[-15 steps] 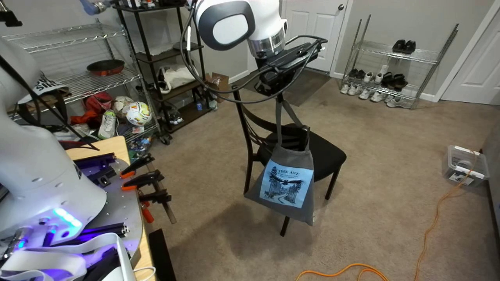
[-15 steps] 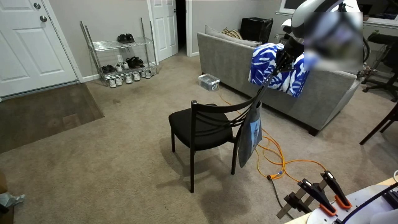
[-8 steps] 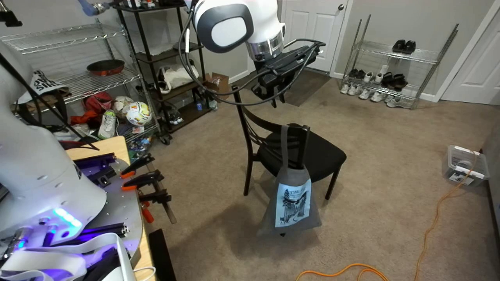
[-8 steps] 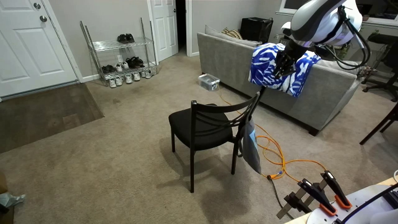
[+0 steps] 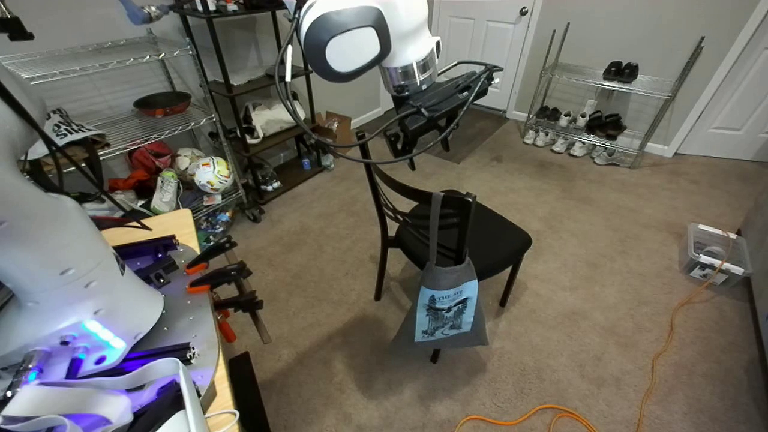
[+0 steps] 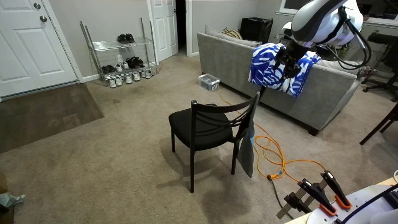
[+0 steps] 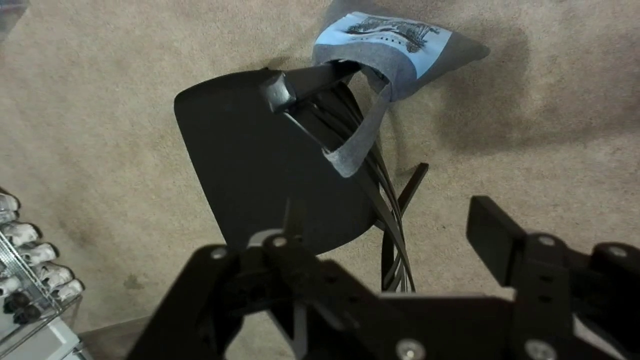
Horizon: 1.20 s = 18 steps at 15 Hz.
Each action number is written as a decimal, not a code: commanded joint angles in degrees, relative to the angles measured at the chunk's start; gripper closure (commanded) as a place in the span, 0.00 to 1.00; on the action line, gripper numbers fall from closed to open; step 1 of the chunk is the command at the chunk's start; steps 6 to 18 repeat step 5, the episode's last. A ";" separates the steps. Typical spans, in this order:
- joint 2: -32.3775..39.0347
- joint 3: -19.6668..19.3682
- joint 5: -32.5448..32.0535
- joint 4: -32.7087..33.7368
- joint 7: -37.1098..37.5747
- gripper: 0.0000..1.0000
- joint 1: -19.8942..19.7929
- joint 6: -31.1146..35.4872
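My gripper (image 7: 387, 217) stands open, its fingers wide apart and nothing between them. In an exterior view the gripper (image 5: 428, 155) hovers above the back of a black chair (image 5: 501, 234). Below it, a grey cloth bag (image 5: 444, 273) with a light blue printed panel hangs from the corner post of that backrest. Its strap (image 7: 360, 145) loops over the top rail, apart from my fingers. Seen from the wrist, the bag (image 7: 425, 47) is at the top, beyond the chair seat (image 7: 240, 150). Edge-on, the bag (image 6: 247, 155) hangs beside a rear leg.
A grey sofa (image 6: 227, 59) with a blue-and-white cloth (image 6: 259, 67) stands behind the gripper. An orange cord (image 6: 281, 155) lies on the carpet near the chair. Clamps (image 5: 219, 276) jut from the robot's table edge. A shoe rack (image 5: 606, 87) and a clear box (image 5: 717, 252) stand farther off.
A second ago the gripper was shut on the bag's strap, holding it taut above the chair. The fingers have spread, the strap has dropped onto the backrest, and the bag has swung and settled lower.
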 commanded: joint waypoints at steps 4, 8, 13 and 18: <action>0.13 -0.73 0.01 0.07 0.12 0.07 0.87 -0.08; 0.13 -0.73 0.01 0.07 0.12 0.07 0.87 -0.08; 0.13 -0.73 0.01 0.07 0.12 0.07 0.87 -0.08; 0.13 -0.73 0.01 0.07 0.12 0.07 0.87 -0.08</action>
